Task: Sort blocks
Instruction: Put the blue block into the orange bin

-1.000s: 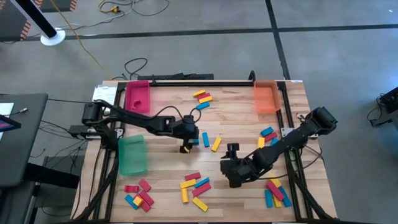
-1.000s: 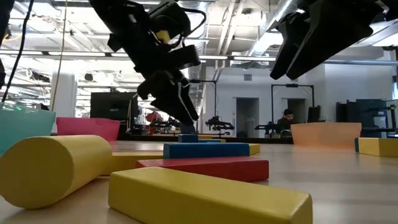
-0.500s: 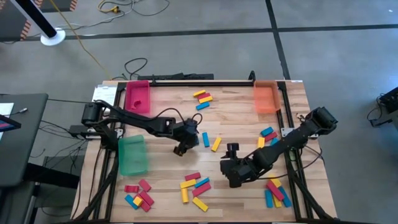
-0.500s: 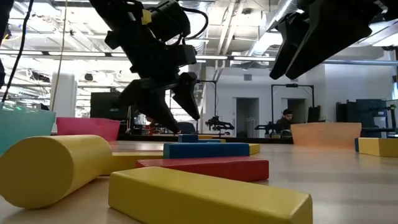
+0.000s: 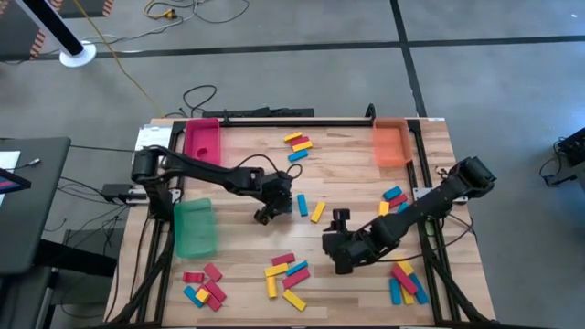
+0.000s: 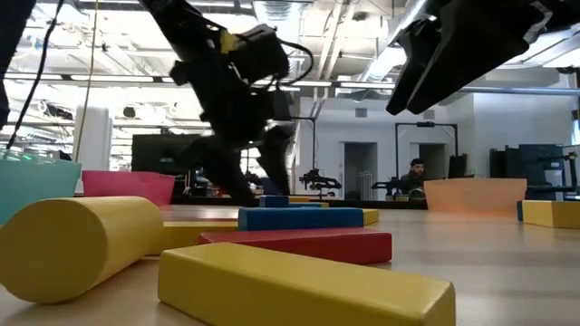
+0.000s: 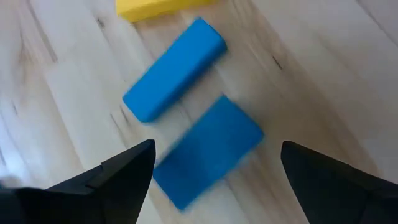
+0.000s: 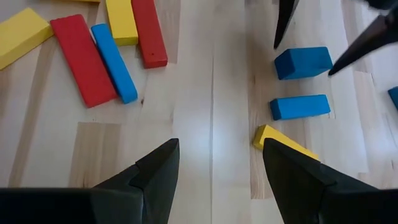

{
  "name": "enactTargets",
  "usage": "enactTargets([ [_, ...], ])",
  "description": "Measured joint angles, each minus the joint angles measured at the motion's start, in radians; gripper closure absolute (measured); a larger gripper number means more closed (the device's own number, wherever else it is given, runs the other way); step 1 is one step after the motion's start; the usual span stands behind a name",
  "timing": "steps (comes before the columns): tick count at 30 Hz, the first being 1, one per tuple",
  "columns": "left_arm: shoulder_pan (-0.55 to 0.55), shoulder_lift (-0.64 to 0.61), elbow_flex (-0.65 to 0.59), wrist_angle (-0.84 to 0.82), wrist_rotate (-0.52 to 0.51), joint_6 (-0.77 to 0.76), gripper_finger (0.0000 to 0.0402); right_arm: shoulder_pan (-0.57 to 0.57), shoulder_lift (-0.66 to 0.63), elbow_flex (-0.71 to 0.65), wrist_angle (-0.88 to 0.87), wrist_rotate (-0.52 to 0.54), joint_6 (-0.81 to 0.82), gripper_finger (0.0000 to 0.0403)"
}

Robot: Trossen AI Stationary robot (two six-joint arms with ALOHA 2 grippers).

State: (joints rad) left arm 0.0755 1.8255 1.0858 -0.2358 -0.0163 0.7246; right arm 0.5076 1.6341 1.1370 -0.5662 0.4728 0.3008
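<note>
- Near edge: three block clusters, left [image 5: 203,285], middle [image 5: 285,279] and right [image 5: 407,283]; mixed red, yellow, blue; too small for a sure count.
- Right gripper [image 5: 334,256] near-centre, just beyond the middle cluster; fingers apart, grasping nothing, waiting.
- Green tray [image 5: 194,228] on the left.
- Left gripper [image 5: 263,214] mid-table, fingers spread wide, nothing gripped, straddling a blue block [image 7: 208,149] lying flat on the wood.
- Step, as judged: reaching to pick that blue block. Next: lower, centre the fingers on its sides, clench, lift, carry to a tray.
- Just beside: second blue block [image 7: 174,78], one yellow block [image 8: 283,142]. Mid-table count: two blue, one yellow.
- Right side: small cluster [image 5: 393,201].
- Far: cluster [image 5: 297,144] of about three; red tray [image 5: 202,142] far left, orange tray [image 5: 391,142] far right. Trays: three.
</note>
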Motion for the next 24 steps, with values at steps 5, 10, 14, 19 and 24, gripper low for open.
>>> enactTargets([
  [5, -0.002, 0.083, 0.101, -0.09, -0.031, 0.023, 0.0064, 0.0, 0.0, 0.0, 0.005, 0.0, -0.003, 0.0154],
  [10, -0.002, 0.162, 0.203, -0.245, -0.024, 0.034, 0.0098, 0.003, 0.0, 0.0, 0.002, 0.0, -0.002, 0.0154],
  [14, -0.002, 0.185, 0.236, -0.306, -0.019, 0.04, 0.0168, 0.003, 0.0, 0.0, 0.002, 0.0, -0.002, 0.0154],
  [19, -0.003, 0.175, 0.259, -0.339, -0.02, 0.049, 0.0275, 0.003, 0.0, 0.0, 0.005, 0.0, -0.002, 0.0154],
  [24, -0.003, 0.176, 0.291, -0.393, -0.04, 0.044, 0.0277, 0.002, 0.0, 0.0, 0.006, 0.008, 0.012, 0.0154],
])
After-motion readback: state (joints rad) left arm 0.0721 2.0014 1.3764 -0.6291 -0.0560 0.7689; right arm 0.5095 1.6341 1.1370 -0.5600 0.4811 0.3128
